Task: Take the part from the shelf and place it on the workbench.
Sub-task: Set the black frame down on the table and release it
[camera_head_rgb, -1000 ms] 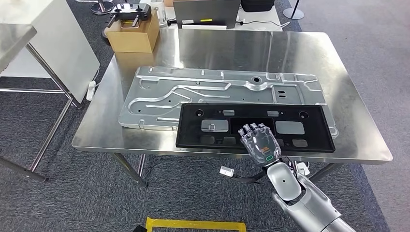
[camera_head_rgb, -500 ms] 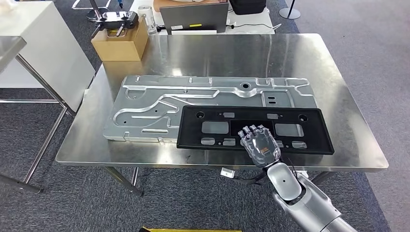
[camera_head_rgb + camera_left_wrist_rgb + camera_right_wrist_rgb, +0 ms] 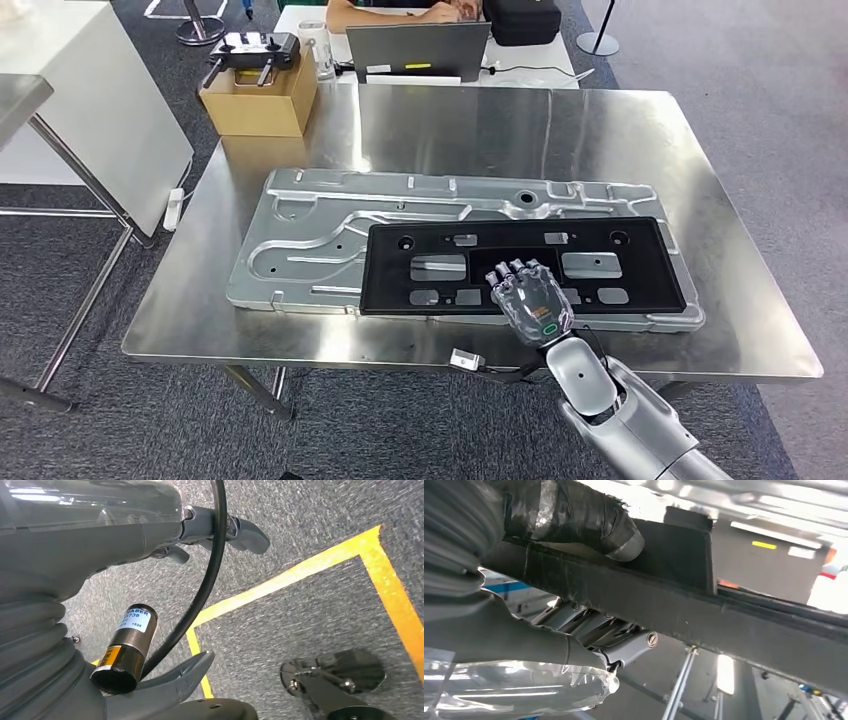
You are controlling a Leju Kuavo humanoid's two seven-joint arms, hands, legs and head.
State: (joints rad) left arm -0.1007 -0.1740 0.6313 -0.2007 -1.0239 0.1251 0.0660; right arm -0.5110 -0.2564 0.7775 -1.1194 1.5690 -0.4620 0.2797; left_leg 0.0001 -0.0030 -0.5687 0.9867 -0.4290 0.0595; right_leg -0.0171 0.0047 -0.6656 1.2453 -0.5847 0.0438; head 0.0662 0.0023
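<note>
Forward comes the black panel (image 3: 520, 268) since half a second ago: its near edge, which sat close to the bench (image 3: 760, 330) lip, now lies further in, above the big silver plate (image 3: 330, 225), though the whole view has shifted too, so part of that is the camera.

Nearest, the right hand (image 3: 530, 298) grips the panel at the middle of its near long edge, fingers (image 3: 512, 270) curled over the top face, the thumb (image 3: 574, 515) pressed against the other side in the right wrist view. The panel runs crosswise, long axis left to right, stretching about equally to either side of the hand and held up above the plate.

The left hand (image 3: 220, 527) hangs low over grey carpet and yellow floor tape (image 3: 300, 572), well away from the work; it is open.

Beyond the panel, a cardboard box (image 3: 258, 95) and a laptop (image 3: 415, 50) sit at the far edge.

My read: the right hand keeps its grip on the panel for now.
</note>
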